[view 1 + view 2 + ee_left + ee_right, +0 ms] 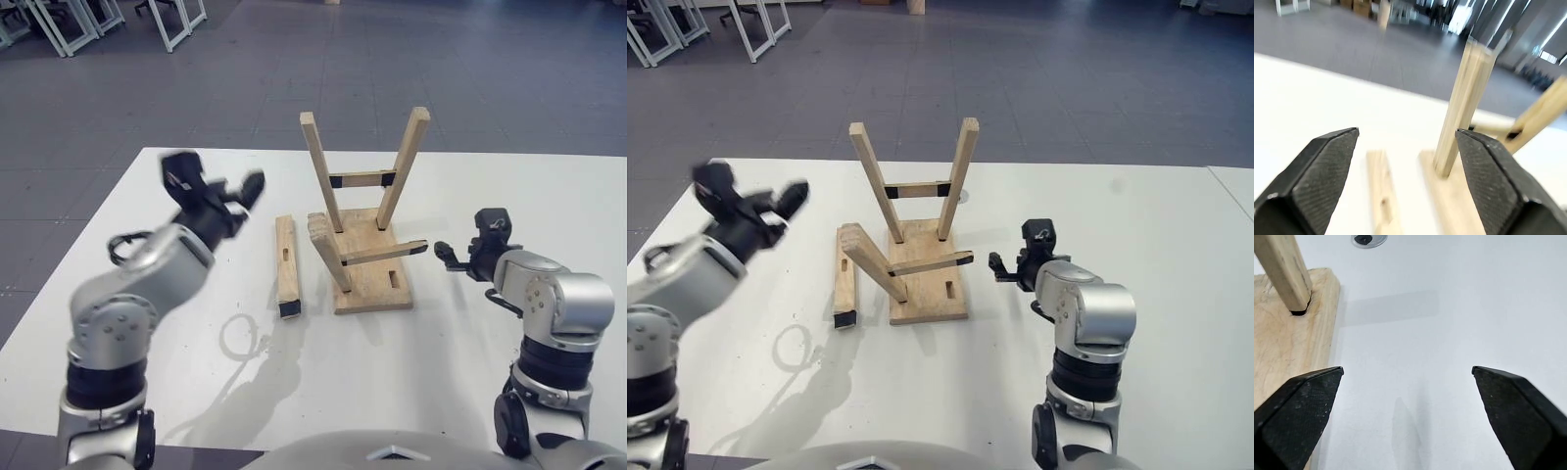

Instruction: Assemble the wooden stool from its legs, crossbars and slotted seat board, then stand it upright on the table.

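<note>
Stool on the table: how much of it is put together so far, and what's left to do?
Done: three legs stand in the flat-lying seat board; one crossbar joins the far pair, a second crossbar juts from the near leg, end free. In hand: nothing; the left gripper and right gripper are open, empty. Left: fit the loose leg lying beside the board, then turn it all upright.

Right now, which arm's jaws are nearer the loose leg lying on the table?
Left. The left gripper hangs just left of the loose leg; the right gripper sits right of the seat board.
</note>
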